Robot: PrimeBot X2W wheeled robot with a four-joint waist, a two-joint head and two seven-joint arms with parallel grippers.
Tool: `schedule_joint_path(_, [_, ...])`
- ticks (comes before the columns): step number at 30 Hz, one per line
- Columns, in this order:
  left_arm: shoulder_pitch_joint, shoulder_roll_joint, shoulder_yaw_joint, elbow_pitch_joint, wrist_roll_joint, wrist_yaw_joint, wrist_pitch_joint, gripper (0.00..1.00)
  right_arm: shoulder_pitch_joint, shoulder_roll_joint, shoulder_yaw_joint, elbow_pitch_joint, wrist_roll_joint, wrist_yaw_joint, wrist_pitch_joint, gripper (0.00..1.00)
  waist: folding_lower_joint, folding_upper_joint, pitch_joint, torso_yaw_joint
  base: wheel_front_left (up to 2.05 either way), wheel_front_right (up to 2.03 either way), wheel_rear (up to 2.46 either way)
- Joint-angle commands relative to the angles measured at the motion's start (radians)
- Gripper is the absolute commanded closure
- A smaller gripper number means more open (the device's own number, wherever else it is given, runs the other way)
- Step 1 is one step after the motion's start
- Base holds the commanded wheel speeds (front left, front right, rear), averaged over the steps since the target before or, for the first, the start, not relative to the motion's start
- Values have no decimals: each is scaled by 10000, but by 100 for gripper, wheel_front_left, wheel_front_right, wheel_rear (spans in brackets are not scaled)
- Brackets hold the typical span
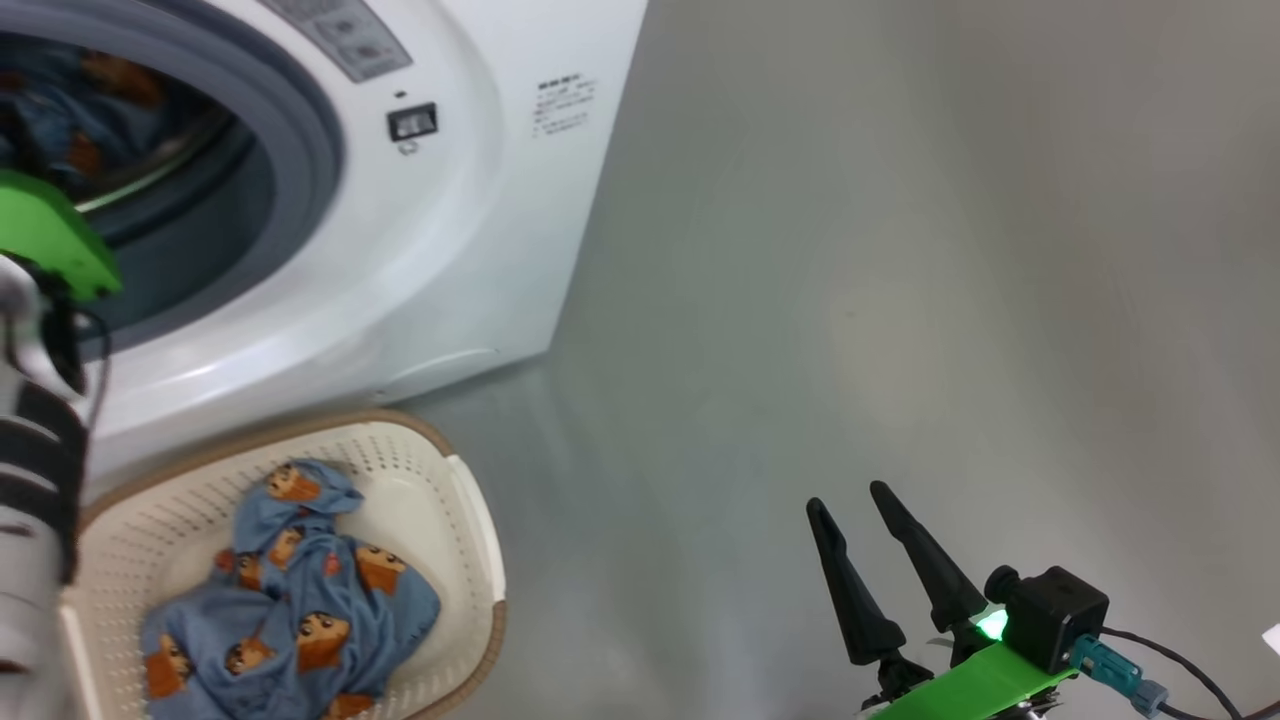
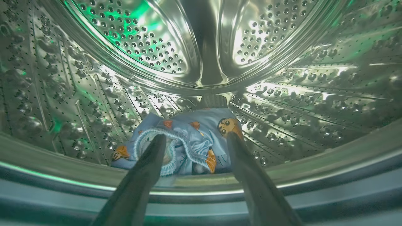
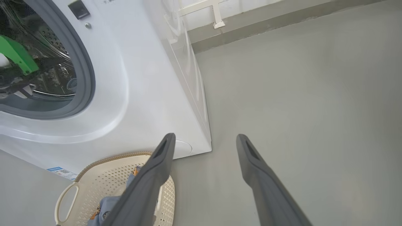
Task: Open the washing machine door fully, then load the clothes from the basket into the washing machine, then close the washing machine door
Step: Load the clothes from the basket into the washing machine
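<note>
The washing machine (image 1: pixel 470 200) stands at the far left with its round mouth uncovered, ringed by the grey gasket (image 1: pixel 310 130). The left arm (image 1: pixel 35 470) reaches into that mouth. In its wrist view the left pincer (image 2: pixel 196 138) is inside the steel drum (image 2: pixel 314 94) with its two dark fingers spread wide and pinching nothing. One light blue garment (image 2: pixel 191 125) with orange-brown cartoon figures lies crumpled on the drum's bottom, just past the near lip, and shows between and behind the fingertips. On the floor (image 1: pixel 900 300) just in front of the machine sits the basket (image 1: pixel 470 500), cream-white and perforated with a brown rim. The rest of the clothes (image 1: pixel 300 600) lie in it in a loose heap, in the same blue print. The right pincer (image 1: pixel 848 498) hovers over bare floor at the near right, well apart from the basket and the machine, with its fingers spread and nothing between them.
</note>
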Motion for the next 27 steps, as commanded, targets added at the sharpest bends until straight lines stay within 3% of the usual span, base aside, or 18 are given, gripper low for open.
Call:
schedule_joint_path(1, [233, 265, 175, -307, -124, 17, -113, 0, -95, -116, 160, -142, -37, 27, -49, 0, 0, 0, -614, 485, 0, 0, 0])
schedule_joint_path(11, [2861, -692, 368, -2709, -26, -334, -135, 0, -33, -116, -333, 81, -507, 27, -49, 0, 0, 0, -1915, 1490, 0, 0, 0])
schedule_joint_path(22, [6093, -1487, 694, -5521, 286, -1328, -136, 0, 38, -116, -913, -7, -1118, 27, -49, 0, 0, 0, -3021, 2557, 0, 0, 0])
schedule_joint_path(27, [7728, -1628, 612, -6821, 783, -1518, -137, 0, 163, -116, -931, -20, -1316, 27, -49, 0, 0, 0, -3510, 2737, 0, 0, 0])
